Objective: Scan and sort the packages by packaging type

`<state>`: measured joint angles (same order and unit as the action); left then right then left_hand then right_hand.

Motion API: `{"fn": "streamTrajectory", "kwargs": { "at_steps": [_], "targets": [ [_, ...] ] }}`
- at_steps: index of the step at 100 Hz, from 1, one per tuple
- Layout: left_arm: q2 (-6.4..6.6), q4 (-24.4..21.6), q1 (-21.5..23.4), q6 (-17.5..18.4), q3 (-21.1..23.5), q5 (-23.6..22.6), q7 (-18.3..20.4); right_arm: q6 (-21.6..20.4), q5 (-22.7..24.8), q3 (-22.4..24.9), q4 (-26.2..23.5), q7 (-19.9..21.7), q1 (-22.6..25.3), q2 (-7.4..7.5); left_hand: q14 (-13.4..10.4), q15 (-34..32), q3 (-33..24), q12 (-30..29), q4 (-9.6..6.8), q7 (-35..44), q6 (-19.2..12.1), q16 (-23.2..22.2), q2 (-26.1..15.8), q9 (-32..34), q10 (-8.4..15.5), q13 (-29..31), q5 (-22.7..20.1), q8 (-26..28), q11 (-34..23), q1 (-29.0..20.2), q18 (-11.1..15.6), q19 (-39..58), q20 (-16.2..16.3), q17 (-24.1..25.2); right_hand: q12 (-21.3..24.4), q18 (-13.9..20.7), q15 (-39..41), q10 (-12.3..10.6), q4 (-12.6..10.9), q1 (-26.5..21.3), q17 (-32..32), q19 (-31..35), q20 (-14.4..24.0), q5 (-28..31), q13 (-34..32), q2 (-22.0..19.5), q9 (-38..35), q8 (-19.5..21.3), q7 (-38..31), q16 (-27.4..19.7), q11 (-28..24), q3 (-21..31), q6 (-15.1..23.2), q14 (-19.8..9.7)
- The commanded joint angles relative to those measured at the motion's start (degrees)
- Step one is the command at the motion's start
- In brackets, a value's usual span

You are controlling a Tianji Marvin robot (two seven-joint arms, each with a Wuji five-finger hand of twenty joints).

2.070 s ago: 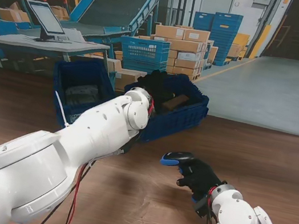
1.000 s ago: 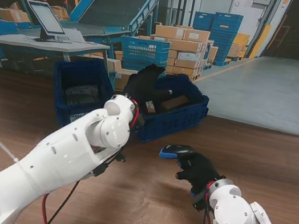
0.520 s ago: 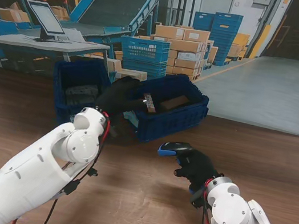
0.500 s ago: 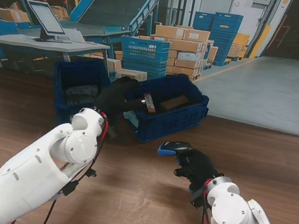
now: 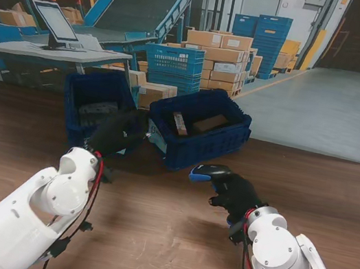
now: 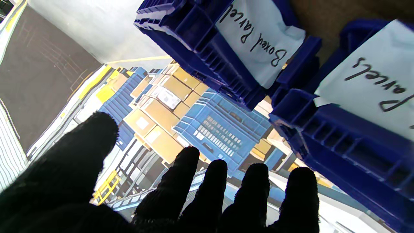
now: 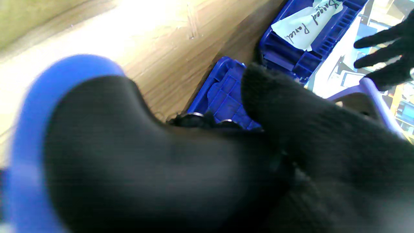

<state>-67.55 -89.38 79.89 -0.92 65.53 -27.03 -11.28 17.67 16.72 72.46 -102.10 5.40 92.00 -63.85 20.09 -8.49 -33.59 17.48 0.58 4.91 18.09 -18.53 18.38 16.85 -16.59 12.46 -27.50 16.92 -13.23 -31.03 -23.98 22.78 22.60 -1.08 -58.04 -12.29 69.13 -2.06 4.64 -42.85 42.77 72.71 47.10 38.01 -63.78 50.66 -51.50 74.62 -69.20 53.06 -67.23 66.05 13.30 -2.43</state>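
My left hand [image 5: 111, 138] in its black knitted glove hovers with fingers [image 6: 181, 184] spread and nothing in it, just in front of the two dark blue plastic crates. It sits between me and the left-hand dark blue crate [image 5: 95, 102], whose white paper label I can only partly read as "Parcel". The right-hand dark blue crate [image 5: 199, 141] carries a white handwritten label reading "Boxed Parcel" [image 6: 258, 42]. Inside it I see a brown cardboard box [image 5: 208, 122] lying flat and a smaller brown package [image 5: 180, 123] standing on edge against the near wall. The left crate holds something grey that I cannot make out.

My right hand [image 5: 235, 194], also gloved in black, is closed around a handheld barcode scanner with a black body and blue trim [image 5: 206, 173], holding it above the brown wooden table [image 5: 167, 244], its head pointing left toward the crates. In the right wrist view the scanner fills most of the picture, blurred.
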Motion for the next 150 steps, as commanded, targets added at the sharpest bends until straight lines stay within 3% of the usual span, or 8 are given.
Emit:
{"fn": "streamTrajectory", "kwargs": {
  "at_steps": [1,47,101,114,141,150],
  "targets": [
    [0.66,-0.6,1.5,0.5,0.4,0.3,1.5,0.4,0.2,-0.1,-0.5,0.5,-0.3,-0.60,0.4,1.0,1.9,0.3,-1.40,0.4,-1.8,0.6,-2.7,1.4,0.9,1.5,-0.8,0.7,0.6,-0.7,0.5,-1.6,-0.7,-0.2,-0.6,0.0,2.7,1.0,-0.5,-4.1,0.0,0.7,0.2,3.5,-1.1,-2.3,-0.1,2.7,-3.8,1.1,-0.1,1.1,2.9,-1.6],
    [1.47,-2.1,7.2,5.4,4.7,1.2,3.1,2.2,2.4,0.3,2.9,2.1,-3.3,-0.18,0.1,1.3,2.6,0.2,-1.61,0.4,-1.8,0.7,-3.2,0.3,0.4,0.8,-0.7,0.7,1.1,-1.3,1.0,-1.8,-0.7,-0.3,-0.6,0.1,2.7,0.8,-0.4,-4.0,0.1,0.7,0.2,3.5,-1.2,-2.2,-0.2,2.7,-3.9,1.1,-0.1,1.3,2.9,-1.7],
    [1.08,-0.9,9.3,9.3,5.0,2.7,1.3,1.7,2.7,0.9,15.3,4.8,-9.8,0.26,0.0,1.5,3.7,0.1,-1.70,0.3,-1.9,0.8,-3.6,-0.1,0.5,0.1,-0.3,0.8,1.4,-1.9,1.1,-2.4,-0.5,0.2,-0.2,-0.1,2.2,0.4,0.1,-3.4,0.0,0.4,0.0,3.7,-1.2,-2.0,-0.3,2.8,-4.0,0.9,-0.3,1.7,3.6,-1.5],
    [0.94,-0.4,9.3,9.9,4.9,3.3,0.9,1.0,3.9,0.2,18.8,4.2,-11.6,0.17,0.0,1.6,3.9,0.1,-1.74,0.3,-1.8,0.8,-3.6,-0.1,0.5,0.0,-0.3,0.8,1.5,-2.0,1.2,-2.6,-0.5,0.2,0.1,-0.1,2.2,0.3,0.3,-3.2,0.2,0.4,-0.1,3.7,-1.3,-1.9,-0.4,2.6,-4.1,0.9,-0.3,1.7,3.9,-1.6],
    [0.41,0.8,9.0,10.3,4.8,4.4,-0.8,0.2,6.7,-1.8,25.6,-1.2,-14.9,-0.86,0.0,1.7,3.9,0.1,-1.81,0.3,-1.9,0.8,-3.6,-0.1,0.4,0.0,-0.4,0.8,1.6,-2.3,1.3,-3.1,-0.4,0.3,1.0,-0.2,1.5,-0.1,1.7,-2.4,-0.1,0.2,-0.4,3.3,-1.1,-1.8,-0.1,1.3,-4.1,0.6,-0.1,1.2,4.5,-1.1],
    [0.43,1.2,8.9,10.7,4.8,4.7,-0.6,-0.5,7.9,-2.5,27.3,-1.0,-16.0,-0.67,0.0,1.7,4.0,0.1,-1.81,0.3,-1.9,0.8,-3.6,-0.1,0.5,0.0,-0.4,0.8,1.6,-2.3,1.3,-3.2,-0.4,0.3,1.1,-0.2,1.1,-0.2,1.9,-2.1,-0.8,-0.3,-0.6,2.6,-0.4,-2.0,0.5,0.8,-4.0,0.5,-0.1,1.1,4.5,-1.0]
  ]
}}
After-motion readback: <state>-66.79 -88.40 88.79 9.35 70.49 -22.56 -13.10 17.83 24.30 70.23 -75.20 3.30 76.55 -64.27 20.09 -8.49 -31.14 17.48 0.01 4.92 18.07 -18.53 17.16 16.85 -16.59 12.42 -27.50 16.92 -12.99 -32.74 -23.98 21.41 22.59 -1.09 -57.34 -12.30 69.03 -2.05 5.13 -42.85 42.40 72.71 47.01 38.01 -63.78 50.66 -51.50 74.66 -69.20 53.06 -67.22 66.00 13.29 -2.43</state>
